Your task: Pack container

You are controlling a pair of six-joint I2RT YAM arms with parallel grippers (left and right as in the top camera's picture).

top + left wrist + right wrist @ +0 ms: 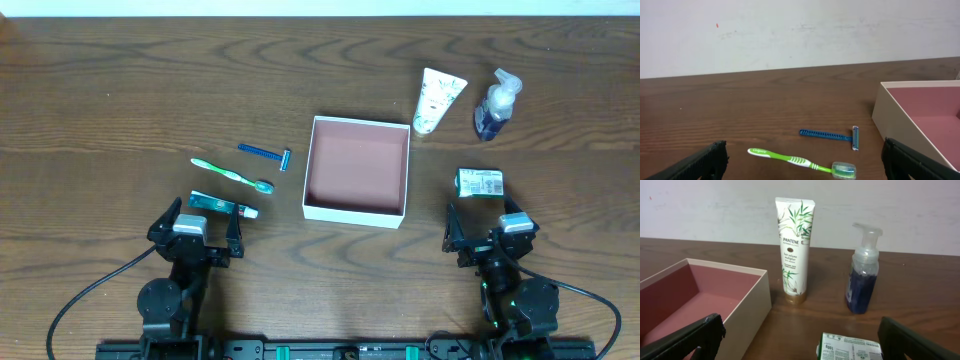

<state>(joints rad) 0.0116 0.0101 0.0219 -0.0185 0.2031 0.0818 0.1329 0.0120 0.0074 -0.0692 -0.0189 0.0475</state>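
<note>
The container (357, 208) is a shallow square cardboard box, white outside and pink-brown inside, with nothing in it, at the table's middle. It also shows at the right of the left wrist view (900, 120) and the left of the right wrist view (747, 300). My left gripper (195, 232) is open and holds nothing, near the front left, just in front of a small teal tube (222, 205). My right gripper (490, 232) is open and holds nothing, just in front of a green-white packet (480, 182) (852, 349).
A green toothbrush (232, 174) (800, 161) and a blue razor (265, 154) (832, 135) lie left of the box. A white Pantene tube (438, 100) (794, 250) and a blue pump bottle (495, 106) (862, 272) stand at the back right.
</note>
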